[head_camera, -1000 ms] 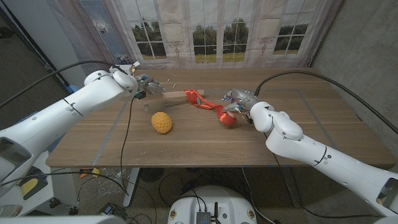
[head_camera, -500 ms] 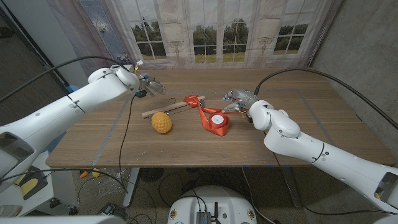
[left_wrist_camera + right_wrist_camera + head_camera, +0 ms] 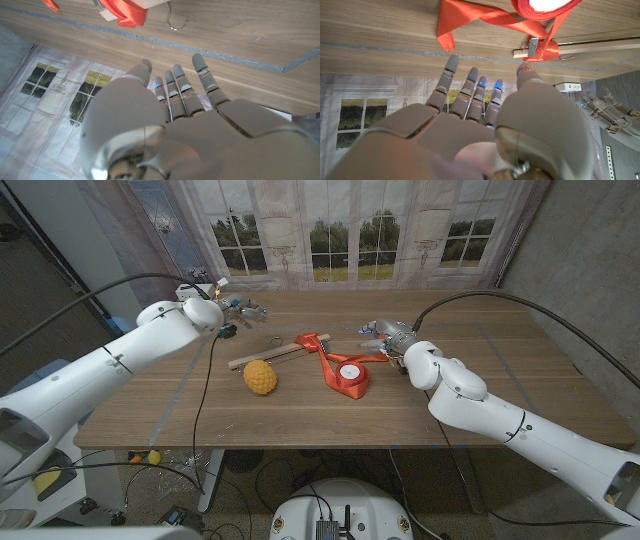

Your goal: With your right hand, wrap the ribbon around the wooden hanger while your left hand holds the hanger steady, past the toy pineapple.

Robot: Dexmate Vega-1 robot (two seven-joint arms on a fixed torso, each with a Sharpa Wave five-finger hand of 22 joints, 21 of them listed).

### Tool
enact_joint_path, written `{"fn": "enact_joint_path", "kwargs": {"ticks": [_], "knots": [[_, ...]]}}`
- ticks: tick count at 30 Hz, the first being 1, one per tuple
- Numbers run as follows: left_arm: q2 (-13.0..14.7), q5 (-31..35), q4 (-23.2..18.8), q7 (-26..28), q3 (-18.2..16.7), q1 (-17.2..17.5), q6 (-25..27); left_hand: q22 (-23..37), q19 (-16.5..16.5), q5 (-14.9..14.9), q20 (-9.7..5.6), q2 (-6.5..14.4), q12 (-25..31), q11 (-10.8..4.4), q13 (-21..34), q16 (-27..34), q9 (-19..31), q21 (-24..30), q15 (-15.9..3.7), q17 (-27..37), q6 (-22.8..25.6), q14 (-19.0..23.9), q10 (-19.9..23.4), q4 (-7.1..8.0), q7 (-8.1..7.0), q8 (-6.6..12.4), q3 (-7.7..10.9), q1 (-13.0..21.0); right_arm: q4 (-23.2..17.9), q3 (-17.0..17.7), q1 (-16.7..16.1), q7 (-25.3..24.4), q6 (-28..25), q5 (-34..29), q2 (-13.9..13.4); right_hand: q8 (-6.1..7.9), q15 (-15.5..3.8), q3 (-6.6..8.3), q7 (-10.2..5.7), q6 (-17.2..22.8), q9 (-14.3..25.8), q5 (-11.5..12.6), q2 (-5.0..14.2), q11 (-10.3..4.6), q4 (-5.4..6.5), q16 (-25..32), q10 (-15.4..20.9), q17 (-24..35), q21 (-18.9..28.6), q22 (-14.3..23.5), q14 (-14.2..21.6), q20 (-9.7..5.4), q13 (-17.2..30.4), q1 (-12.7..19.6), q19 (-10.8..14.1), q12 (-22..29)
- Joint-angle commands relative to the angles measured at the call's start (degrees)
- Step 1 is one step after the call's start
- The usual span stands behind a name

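Both hands empty – left hand [image 3: 232, 311] and right hand [image 3: 385, 336] fingers spread, ribbon [image 3: 338, 366] on hanger [image 3: 262, 356]

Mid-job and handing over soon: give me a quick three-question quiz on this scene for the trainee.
1. True or false: the left hand grips the wooden hanger.
2. Which lies nearer the robot: toy pineapple or hanger?
3. The right hand is: A holding the ribbon roll; B open beside the ribbon; C on the pineapple.

Key: 1 false, it is apart, fingers spread. 2 the pineapple. 3 B.
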Motion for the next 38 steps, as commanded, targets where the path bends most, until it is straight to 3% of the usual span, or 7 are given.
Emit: {"fn": "enact_joint_path", "kwargs": {"ticks": [1, 5, 12, 19, 31, 33, 38], "knots": [[-0.3, 0.8, 1.3, 5.9, -6.5, 8.7, -16.7, 0.3, -0.5, 0.3, -0.15, 0.4, 0.3, -0.01, -0.4, 0.4, -0.2, -0.6, 0.29, -0.4, -1.2, -0.6, -0.6, 1.01, -0.10, -0.03, -0.05, -1.7, 2.7, 7.6, -5.3, -9.4, 9.2, 7.2, 1.6, 0.22, -1.95, 0.57, 0.32, -0.2, 0.0, -0.8, 0.96, 0.51, 0.03, -0.2, 0.3, -0.4, -0.6, 0.2, 0.3, -2.23, -0.1, 0.1, -0.2, 0.2], [-1.4, -0.8, 3.9, 6.0, -8.7, 10.9, -23.1, 0.3, -1.0, 0.5, 0.42, 0.7, 0.4, 0.20, -0.9, 0.4, -0.5, -1.2, 0.50, -0.8, -1.4, -1.0, -0.9, 1.69, 0.12, 0.27, -0.25, -3.1, 3.8, 9.4, -6.6, -12.1, 12.4, 9.7, 2.5, 0.15, -1.72, 0.79, 0.53, -0.6, 0.0, -1.2, 1.11, 0.78, -0.10, -0.6, -0.1, -0.9, -1.1, 0.2, -0.3, -3.71, -0.2, -0.1, -0.2, 0.1], [-3.9, -1.9, 9.7, 5.7, -11.1, 13.3, -36.6, 0.3, -0.8, 0.9, 0.43, 1.9, 1.4, 0.51, -1.9, 0.9, -1.0, -1.9, 0.54, -1.8, 0.8, 0.0, 1.4, 2.14, 1.32, 1.27, 0.42, -4.4, 6.1, 12.2, -8.9, -16.7, 18.9, 14.5, 4.7, 0.39, -0.94, 1.77, 2.52, -0.7, -0.1, -2.0, 1.13, 2.06, -1.39, -1.0, 0.3, -3.1, -2.0, 0.2, 0.7, -9.05, -0.9, 0.2, 1.5, 0.3], [-6.9, -4.2, 17.5, 1.0, -11.6, 12.0, -47.3, 0.3, 0.2, 1.2, -0.47, 2.0, 1.6, 0.33, -2.5, 1.2, -1.3, -2.1, 0.28, -2.5, 1.3, 0.9, 2.4, 1.91, 1.57, 1.30, 0.96, -4.8, 9.3, 14.4, -10.8, -20.3, 26.2, 20.4, 8.1, 0.10, -0.13, 2.08, 3.54, -1.7, -0.1, -2.1, 0.89, 2.78, -1.97, -1.3, 0.2, -4.2, -2.3, 0.1, 0.7, -9.46, -1.2, 0.2, 2.9, 0.2], [-8.5, -8.1, 23.9, -5.6, -12.1, 11.2, -54.2, 0.2, 0.9, 1.5, -1.15, 2.2, 1.6, 0.27, -3.0, 1.2, -1.5, -2.3, 0.13, -3.2, 1.1, 1.1, 2.6, 1.65, 1.87, 1.11, 1.59, -5.0, 14.2, 16.7, -13.2, -27.3, 36.6, 24.6, 12.3, -1.09, 1.55, 2.42, 5.62, -10.1, -0.2, -1.9, -0.03, 4.37, -2.76, -1.9, -0.8, -6.8, -4.3, 0.0, 0.2, -9.65, -2.2, -1.9, 4.6, -0.2], [-8.5, -8.4, 23.8, -5.8, -12.3, 11.4, -54.2, 0.2, 1.0, 1.5, -1.22, 2.2, 1.6, 0.37, -3.1, 1.1, -1.5, -2.3, 0.16, -3.2, 1.0, 1.1, 2.7, 1.63, 1.91, 1.07, 1.67, -5.1, 14.9, 17.5, -13.7, -29.7, 38.2, 24.5, 13.2, -0.18, 2.24, 2.35, 5.93, -9.8, -0.2, -2.0, -0.29, 4.62, -2.73, -2.2, -1.3, -7.6, -6.4, 0.0, -0.8, -9.79, -2.5, -3.0, 1.7, -0.2], [-8.7, -9.3, 24.4, -6.1, -12.8, 11.5, -54.2, 0.2, 1.2, 1.6, -1.42, 2.2, 1.5, 0.42, -3.3, 1.1, -1.6, -2.5, 0.13, -3.4, 0.8, 0.9, 2.6, 1.57, 2.06, 0.97, 1.85, -5.3, 16.2, 17.7, -13.5, -32.6, 40.0, 23.1, 14.2, 1.11, 2.95, 2.46, 6.32, -6.6, -0.2, -2.0, -0.17, 5.21, -2.62, -2.0, -0.2, -8.9, -8.3, 0.0, -0.5, -9.44, -3.1, -4.6, 0.3, 0.3]]}}
